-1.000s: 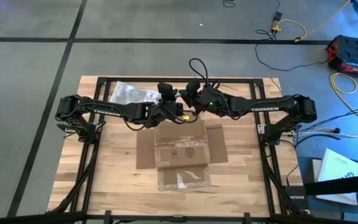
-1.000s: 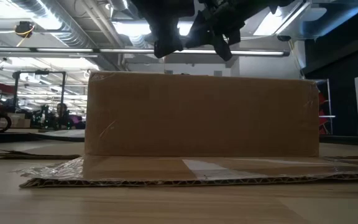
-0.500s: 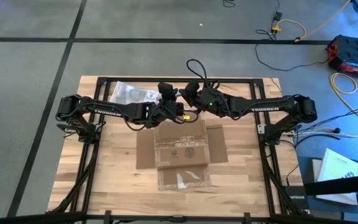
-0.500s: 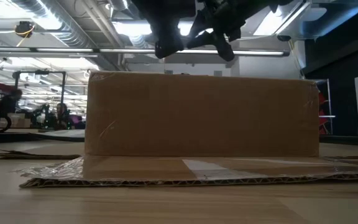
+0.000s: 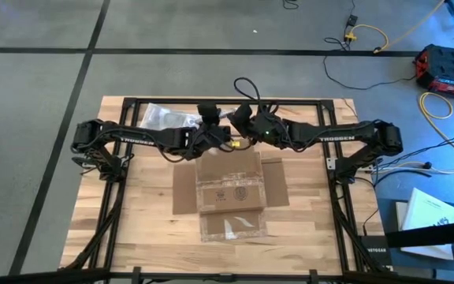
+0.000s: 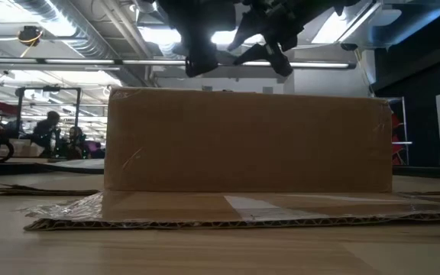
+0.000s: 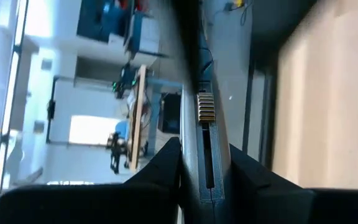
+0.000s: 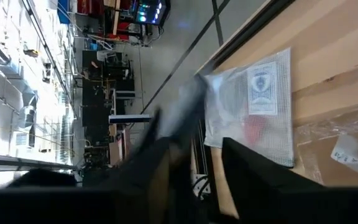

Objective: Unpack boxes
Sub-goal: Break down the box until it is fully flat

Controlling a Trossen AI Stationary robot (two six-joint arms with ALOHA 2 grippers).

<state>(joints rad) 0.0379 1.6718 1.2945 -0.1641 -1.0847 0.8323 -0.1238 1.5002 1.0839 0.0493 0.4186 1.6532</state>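
The box [image 5: 229, 188] lay in the middle of the surface [image 5: 144, 221], its flaps spread flat on the wood and the taped front flap turned toward the near edge. I judged it was left open like this so that both arms could reach into it from behind. The clear plastic bag [image 5: 166, 118] was lying at the far edge, close beside the box, which suggested to me that it was already taken out.

I had both arms stretched inward from their sides, meeting above the far edge of the box. The left pincer [image 5: 211, 115] was clenched on a thin grey strip-like thing [image 7: 205, 155]; I could not say what it was. The right pincer [image 5: 240, 117] hung just beside it, almost facing it. Its fingers [image 8: 253, 174] stood a little apart, but I could not tell if they grasped something.

In the low view both pincers hovered above the top edge of the box, not touching it.
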